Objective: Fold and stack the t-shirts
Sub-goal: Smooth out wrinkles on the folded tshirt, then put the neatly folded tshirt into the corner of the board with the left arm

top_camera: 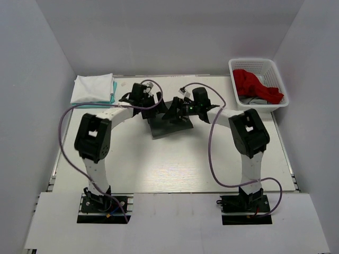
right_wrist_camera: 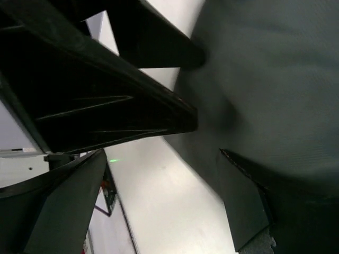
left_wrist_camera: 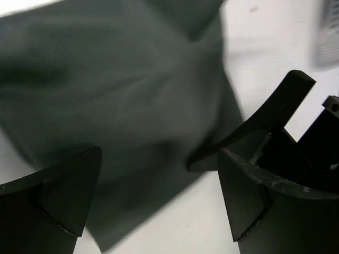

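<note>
The dark grey t-shirt point(top_camera: 170, 127) lies folded flat at the table's middle. It also shows in the left wrist view point(left_wrist_camera: 122, 79) and the right wrist view point(right_wrist_camera: 275, 79). My left gripper point(top_camera: 158, 107) is open over its left far edge, jaws wide apart point(left_wrist_camera: 159, 201) and holding nothing. My right gripper point(top_camera: 178, 108) is open close beside it over the same shirt point(right_wrist_camera: 164, 206), also holding nothing. A folded white t-shirt point(top_camera: 92, 87) lies on a teal t-shirt point(top_camera: 114, 91) at the far left. The red t-shirt point(top_camera: 254, 84) lies crumpled in the basket.
The white lattice basket point(top_camera: 259, 63) stands at the far right corner, with some grey cloth under the red shirt. White walls enclose the table on three sides. Purple cables loop from both arms. The two grippers are almost touching each other.
</note>
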Controlling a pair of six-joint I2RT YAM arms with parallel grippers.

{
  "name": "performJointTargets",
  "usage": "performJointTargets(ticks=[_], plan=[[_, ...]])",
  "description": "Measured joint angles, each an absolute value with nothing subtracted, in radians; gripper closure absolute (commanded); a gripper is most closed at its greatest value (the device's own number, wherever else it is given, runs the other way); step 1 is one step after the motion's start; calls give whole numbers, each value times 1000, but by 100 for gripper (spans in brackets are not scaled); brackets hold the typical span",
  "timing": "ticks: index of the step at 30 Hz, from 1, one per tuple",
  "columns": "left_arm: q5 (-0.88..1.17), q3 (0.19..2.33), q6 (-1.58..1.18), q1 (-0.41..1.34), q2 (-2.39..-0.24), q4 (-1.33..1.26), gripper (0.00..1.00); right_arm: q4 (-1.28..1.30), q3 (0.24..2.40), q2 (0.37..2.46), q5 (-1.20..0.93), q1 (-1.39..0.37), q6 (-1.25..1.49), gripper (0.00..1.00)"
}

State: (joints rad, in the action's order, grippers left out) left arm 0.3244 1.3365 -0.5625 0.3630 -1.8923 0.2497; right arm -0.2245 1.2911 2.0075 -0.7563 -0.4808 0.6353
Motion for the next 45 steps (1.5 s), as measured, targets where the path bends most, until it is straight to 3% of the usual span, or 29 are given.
performJointTargets(ticks=[4, 12, 18, 23, 28, 33, 39, 45], plan=[[397, 1371, -572, 359, -2042, 234, 0, -339, 1237, 2122, -802, -463, 702, 10], [400, 1391, -564, 338, -2051, 239, 0, -426, 1205, 2141, -821, -452, 719, 10], [363, 1440, -509, 349, -2046, 308, 0, -349, 1211, 2094, -783, -464, 617, 10], [316, 1512, -480, 357, -2005, 374, 0, -218, 1229, 1938, -678, -474, 504, 10], [227, 1447, -483, 357, -1855, 421, 0, -216, 1120, 1624, -504, -475, 430, 10], [89, 1389, -526, 357, -1782, 487, 0, -209, 916, 1343, -198, -480, 405, 10], [13, 1318, -591, 357, -1821, 521, 0, -94, 858, 1285, 136, -466, 434, 10], [8, 1322, -629, 357, -1917, 487, 0, 12, 858, 1281, 293, -464, 471, 10]])
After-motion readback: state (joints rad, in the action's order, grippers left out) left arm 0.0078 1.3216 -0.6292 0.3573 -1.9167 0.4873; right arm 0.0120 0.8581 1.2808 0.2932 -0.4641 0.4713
